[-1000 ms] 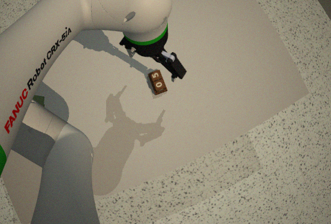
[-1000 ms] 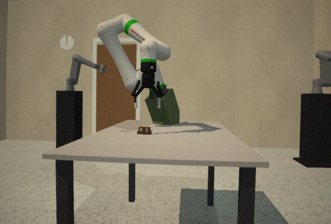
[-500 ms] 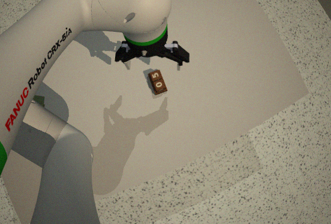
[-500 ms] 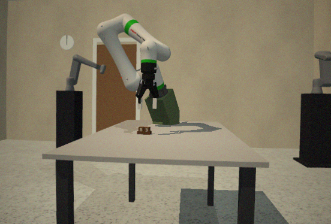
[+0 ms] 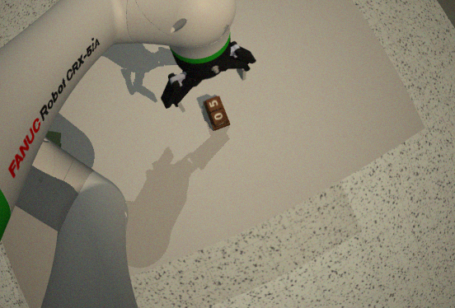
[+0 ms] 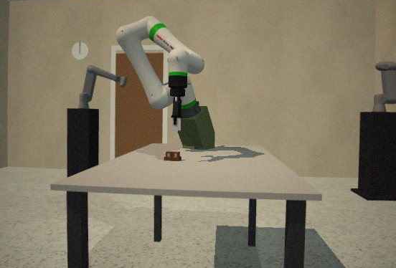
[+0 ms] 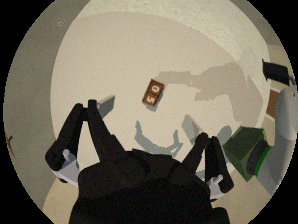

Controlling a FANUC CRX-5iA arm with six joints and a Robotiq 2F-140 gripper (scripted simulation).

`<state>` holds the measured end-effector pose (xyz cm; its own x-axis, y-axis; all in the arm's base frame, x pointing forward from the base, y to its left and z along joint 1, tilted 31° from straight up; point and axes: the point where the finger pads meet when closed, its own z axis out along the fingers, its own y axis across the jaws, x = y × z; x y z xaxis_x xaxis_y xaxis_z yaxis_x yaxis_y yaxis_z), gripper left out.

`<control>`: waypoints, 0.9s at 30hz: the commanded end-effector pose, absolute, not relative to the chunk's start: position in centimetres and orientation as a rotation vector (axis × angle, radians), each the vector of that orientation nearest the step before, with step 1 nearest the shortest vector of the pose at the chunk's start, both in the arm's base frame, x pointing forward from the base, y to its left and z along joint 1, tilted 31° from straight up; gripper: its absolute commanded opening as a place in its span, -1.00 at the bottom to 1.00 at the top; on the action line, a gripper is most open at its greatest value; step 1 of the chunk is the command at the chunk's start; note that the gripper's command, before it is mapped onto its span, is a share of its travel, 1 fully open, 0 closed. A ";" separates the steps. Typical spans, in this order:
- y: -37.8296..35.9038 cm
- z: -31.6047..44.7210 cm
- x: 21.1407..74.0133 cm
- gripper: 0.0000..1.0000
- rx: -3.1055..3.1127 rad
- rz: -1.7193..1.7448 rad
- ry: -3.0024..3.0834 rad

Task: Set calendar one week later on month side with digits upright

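Note:
The calendar (image 5: 217, 114) (image 6: 172, 156) (image 7: 153, 92) is a small brown tray with two brown cubes standing side by side in it, on the table. In the top view the cubes' top faces show a white 5 (image 5: 213, 104) and a white 0 (image 5: 219, 116). In the exterior view the side faces carry white digits too small to read surely. My gripper (image 5: 213, 91) (image 6: 175, 120) (image 7: 148, 115) is wide open and empty. It hangs well above the table, a little to one side of the calendar, with its fingers pointing down.
The beige table (image 5: 309, 91) (image 6: 215, 179) bears only the calendar and the arm. The arm's green base (image 6: 197, 132) (image 7: 246, 149) stands at the table's far edge, behind the calendar. Two black pedestals (image 6: 82, 140) (image 6: 376, 154) stand on the floor beside the table.

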<state>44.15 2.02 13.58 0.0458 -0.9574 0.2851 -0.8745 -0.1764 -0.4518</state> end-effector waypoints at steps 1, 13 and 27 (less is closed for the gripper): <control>2.0 13.5 44.2 1.00 -2.348 -0.804 1.741; 1.9 13.3 44.3 1.00 -2.709 -0.846 1.322; 1.8 12.9 44.5 1.00 -3.132 -0.858 0.509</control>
